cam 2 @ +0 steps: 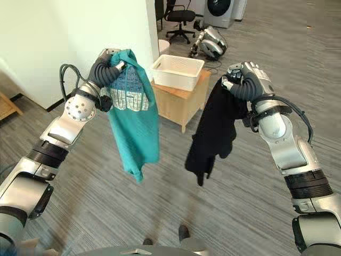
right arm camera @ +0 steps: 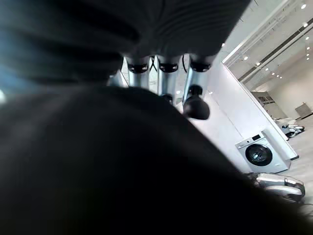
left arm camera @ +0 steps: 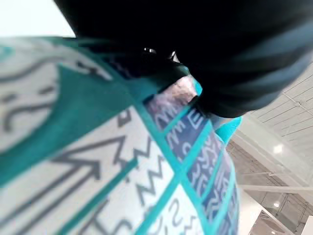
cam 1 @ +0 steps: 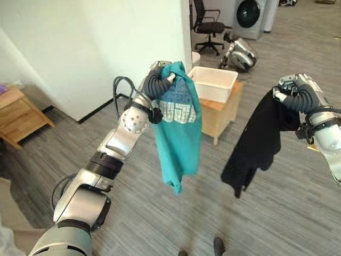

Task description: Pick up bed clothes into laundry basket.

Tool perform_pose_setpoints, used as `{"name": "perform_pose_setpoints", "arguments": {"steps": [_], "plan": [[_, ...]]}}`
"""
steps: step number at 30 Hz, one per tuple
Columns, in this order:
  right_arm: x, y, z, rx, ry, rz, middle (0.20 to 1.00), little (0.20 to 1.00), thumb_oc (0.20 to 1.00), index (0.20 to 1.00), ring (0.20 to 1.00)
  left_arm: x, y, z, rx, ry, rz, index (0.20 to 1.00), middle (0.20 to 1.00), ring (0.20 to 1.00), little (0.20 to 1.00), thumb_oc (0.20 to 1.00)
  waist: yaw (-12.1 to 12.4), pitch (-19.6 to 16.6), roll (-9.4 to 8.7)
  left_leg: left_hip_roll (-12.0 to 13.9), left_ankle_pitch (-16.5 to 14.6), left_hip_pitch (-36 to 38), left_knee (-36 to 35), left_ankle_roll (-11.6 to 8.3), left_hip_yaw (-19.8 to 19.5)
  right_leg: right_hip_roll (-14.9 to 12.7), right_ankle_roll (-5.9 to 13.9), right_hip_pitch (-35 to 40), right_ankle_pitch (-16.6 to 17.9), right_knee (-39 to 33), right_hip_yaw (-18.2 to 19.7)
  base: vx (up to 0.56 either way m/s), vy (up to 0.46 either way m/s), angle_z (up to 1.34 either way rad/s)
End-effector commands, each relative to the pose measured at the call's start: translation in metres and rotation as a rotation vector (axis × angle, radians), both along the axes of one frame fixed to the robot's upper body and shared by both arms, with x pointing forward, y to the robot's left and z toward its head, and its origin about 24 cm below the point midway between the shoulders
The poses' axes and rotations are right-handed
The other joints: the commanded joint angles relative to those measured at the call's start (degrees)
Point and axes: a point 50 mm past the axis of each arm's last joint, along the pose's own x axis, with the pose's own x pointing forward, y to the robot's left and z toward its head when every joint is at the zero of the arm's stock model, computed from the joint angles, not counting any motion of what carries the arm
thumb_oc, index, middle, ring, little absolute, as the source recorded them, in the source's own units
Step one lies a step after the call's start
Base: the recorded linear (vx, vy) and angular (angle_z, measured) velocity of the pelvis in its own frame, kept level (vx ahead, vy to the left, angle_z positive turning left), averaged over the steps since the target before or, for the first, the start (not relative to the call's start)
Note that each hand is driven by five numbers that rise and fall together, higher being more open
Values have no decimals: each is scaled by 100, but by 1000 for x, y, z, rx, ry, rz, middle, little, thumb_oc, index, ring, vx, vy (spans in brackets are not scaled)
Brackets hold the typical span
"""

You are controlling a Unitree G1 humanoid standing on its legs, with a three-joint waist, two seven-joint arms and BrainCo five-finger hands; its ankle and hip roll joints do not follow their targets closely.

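Aloft, the left hand (cam 2: 106,68) clenches the top of a teal patterned garment (cam 2: 134,125), while the right hand (cam 2: 244,80) grips a black garment (cam 2: 213,130); both hang above grey plank flooring (cam 2: 160,213). Beyond, a white laundry basket (cam 2: 177,72) sits on a wooden stand (cam 2: 181,104), a washing machine (cam 1: 250,16) farther back.

The teal garment (cam 2: 134,128) carries a white and navy patchwork print. The other garment (cam 2: 213,128) is plain black. White laundry basket (cam 2: 178,71); grey wood-look floor (cam 2: 240,202).
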Motion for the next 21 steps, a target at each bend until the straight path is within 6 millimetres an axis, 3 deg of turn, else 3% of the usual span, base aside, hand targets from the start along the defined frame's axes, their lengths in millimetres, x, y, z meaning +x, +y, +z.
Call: {"name": "perform_pose_setpoints", "arguments": {"steps": [1,4,6,8,9,11,12,13,14,17,18,19,21], "plan": [[-62,-44,-143,309,309,-286,200,200,200,200,200,-106,55,-179,-611,521,121,200,200,200,200,200,306,41,-248,913,178,-485,811,-622,199,-564,377,212,-758,681,-1157,-25,111,26],[-57,-41,-155,311,313,-321,200,200,200,200,200,-94,41,-165,-443,452,86,200,200,200,200,200,258,-101,-244,662,23,-357,369,-497,151,-626,481,156,-669,773,-1139,-25,124,18],[-50,-35,-164,314,352,-332,200,200,200,200,200,-84,40,-164,-372,447,113,200,200,200,200,200,218,-132,-238,497,-20,-206,167,-353,178,-664,619,-36,-546,1209,-1045,-8,111,12],[-46,-31,-160,315,334,-326,200,200,200,200,200,-80,42,-161,-365,432,130,200,200,200,200,200,207,-113,-251,472,-26,-136,126,-325,265,-700,698,-171,-411,1374,-1019,37,36,4],[-38,-21,-142,311,264,-279,200,200,200,200,200,-74,41,-156,-353,407,141,200,200,200,200,200,149,-110,-240,491,-60,-36,83,-323,429,-719,728,-364,-300,1390,-1136,85,-5,-3],[-35,-17,-131,305,221,-256,200,200,200,200,200,-72,41,-152,-361,393,140,200,200,200,200,200,151,-101,-224,512,-88,9,74,-328,532,-696,704,-444,-288,1314,-1255,105,-23,-32],[-32,-7,-111,292,146,-198,200,200,200,200,200,-71,40,-147,-356,372,132,200,200,200,200,200,102,-109,-254,491,-155,138,43,-315,652,-625,623,-635,-199,1095,-1519,119,-30,-71],[-32,-7,-111,292,147,-198,200,200,200,200,200,-71,40,-146,-356,371,133,200,200,200,200,200,102,-110,-240,511,-169,137,45,-321,656,-602,617,-622,-185,1064,-1523,267,-78,-78],[-32,1,-94,271,85,-150,200,200,200,200,200,-69,37,-142,-358,355,119,200,200,200,200,200,26,-84,-257,510,-267,324,17,-330,675,-555,609,-955,-59,941,-1708,248,-88,-64],[-37,14,-57,236,-55,-56,200,200,200,200,200,-64,33,-132,-313,312,93,200,200,200,200,200,-84,-133,-313,542,-538,560,137,-392,623,-511,560,-983,-61,699,-1663,263,-101,-26],[-37,14,-56,237,-55,-56,200,200,200,200,200,-64,33,-132,-312,311,94,200,200,200,200,200,-84,-123,-313,548,-561,559,168,-396,623,-504,557,-958,-55,673,-1664,170,-75,-3],[-40,18,-46,240,-98,-20,200,200,200,200,200,-65,30,-130,-297,302,79,200,200,200,200,200,-104,-158,-317,618,-634,576,492,-459,632,-433,460,-816,-106,624,-1576,188,-108,-7],[-42,29,-26,257,-162,80,200,200,200,200,200,-66,29,-125,-286,276,71,200,200,200,200,200,-88,-205,-296,851,-245,417,1610,-630,625,-215,278,-489,-199,550,-1455,284,-191,-1]]}}
